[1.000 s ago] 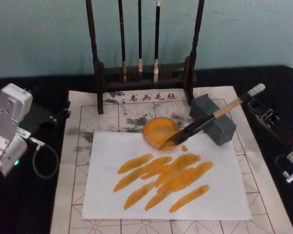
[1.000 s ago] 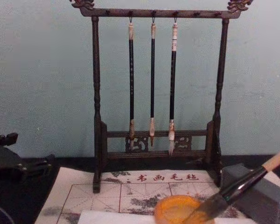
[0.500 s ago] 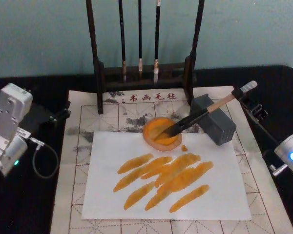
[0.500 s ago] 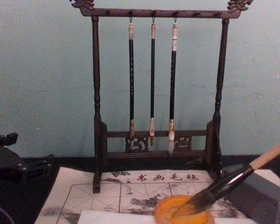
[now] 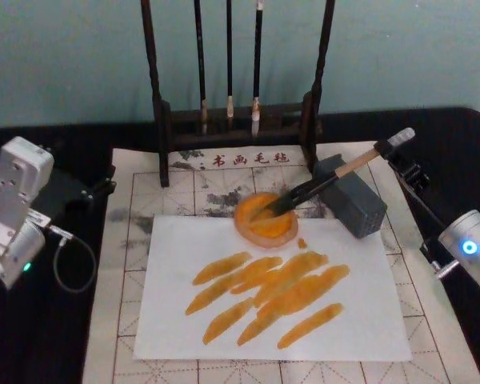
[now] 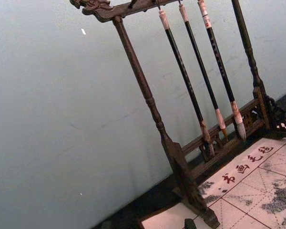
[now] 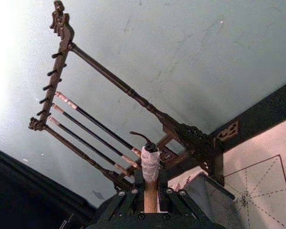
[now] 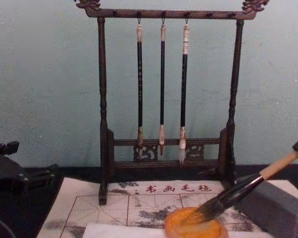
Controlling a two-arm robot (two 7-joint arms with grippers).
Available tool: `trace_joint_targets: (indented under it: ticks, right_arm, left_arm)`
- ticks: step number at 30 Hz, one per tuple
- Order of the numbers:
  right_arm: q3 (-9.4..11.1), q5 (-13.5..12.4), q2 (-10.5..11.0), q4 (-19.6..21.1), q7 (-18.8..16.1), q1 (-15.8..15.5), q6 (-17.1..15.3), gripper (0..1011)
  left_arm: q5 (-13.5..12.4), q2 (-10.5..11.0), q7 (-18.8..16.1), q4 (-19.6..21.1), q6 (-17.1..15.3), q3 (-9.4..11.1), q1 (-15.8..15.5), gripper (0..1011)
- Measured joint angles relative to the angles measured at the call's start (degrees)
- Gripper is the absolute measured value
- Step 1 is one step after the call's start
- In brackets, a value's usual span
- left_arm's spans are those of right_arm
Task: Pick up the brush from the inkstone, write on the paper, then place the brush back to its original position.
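Observation:
The brush (image 5: 328, 182) lies slanted, its dark bristles inside the orange inkstone (image 5: 264, 218) and its ferrule over the grey block (image 5: 354, 206). My right gripper (image 5: 394, 152) is shut on the pale handle near its white-taped end, behind and to the right of the block. In the right wrist view the handle (image 7: 150, 198) sits clamped between my right gripper's (image 7: 150, 210) two fingers. From the chest view the brush (image 8: 241, 188) slopes down into the inkstone (image 8: 193, 229). The paper (image 5: 360, 312) carries several orange strokes. My left arm (image 5: 16, 210) stays parked at the table's left.
A dark wooden rack (image 5: 236, 120) with three thin hanging brushes stands behind the inkstone. A beige felt mat (image 5: 128, 264) with red grid lines lies under the paper. A black cable (image 5: 74, 264) loops beside the left arm. The table is black.
The brush has shifted back and left, so its bristles went from the inkstone's front rim to inside the dish. The handle has moved the same way over the grey block, and my right arm moved with it.

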State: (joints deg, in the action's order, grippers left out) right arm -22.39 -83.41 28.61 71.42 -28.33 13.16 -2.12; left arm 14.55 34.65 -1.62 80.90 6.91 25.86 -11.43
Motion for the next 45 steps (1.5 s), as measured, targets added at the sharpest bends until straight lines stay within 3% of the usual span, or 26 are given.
trace_joint_targets:
  ticks: [25, 45]
  right_arm:
    - [1.1, 3.2, -2.6, -1.9, 2.0, 0.6, 0.1, 183]
    - [2.2, 3.7, -3.6, -2.8, 2.3, 0.4, -0.7, 182]
  left_arm:
    - [0.0, 0.0, 0.0, 0.0, 0.0, 0.0, 0.0, 1001]
    - [0.0, 0.0, 0.0, 0.0, 0.0, 0.0, 0.0, 1001]
